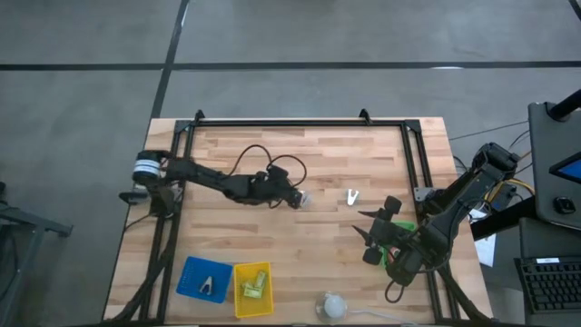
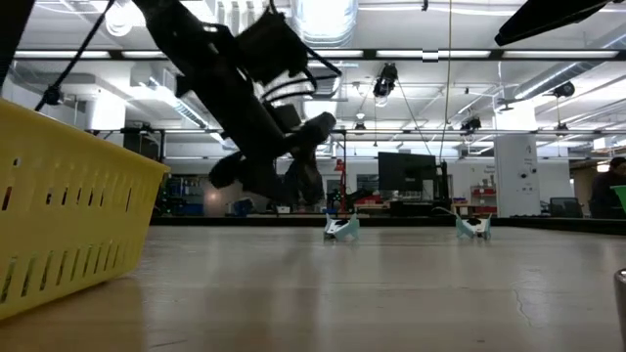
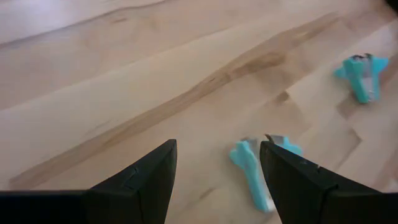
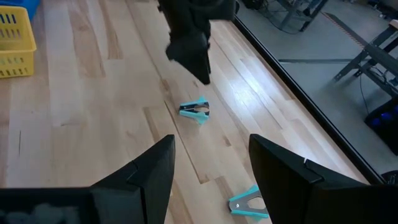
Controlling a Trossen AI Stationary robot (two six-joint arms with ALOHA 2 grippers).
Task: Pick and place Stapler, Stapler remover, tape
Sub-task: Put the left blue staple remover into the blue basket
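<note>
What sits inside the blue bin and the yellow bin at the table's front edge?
The blue plastic bin holds one pale V-shaped item, probably a staple remover. The yellow slotted bin holds a yellow-green object that I cannot identify. Anything beneath either item is hidden.

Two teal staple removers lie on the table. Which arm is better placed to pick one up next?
The left. Its open hand hangs just above one remover, the right-hand finger partly hiding it from the wrist camera. The right hand waits apart from the other remover, near the table's right side.
</note>
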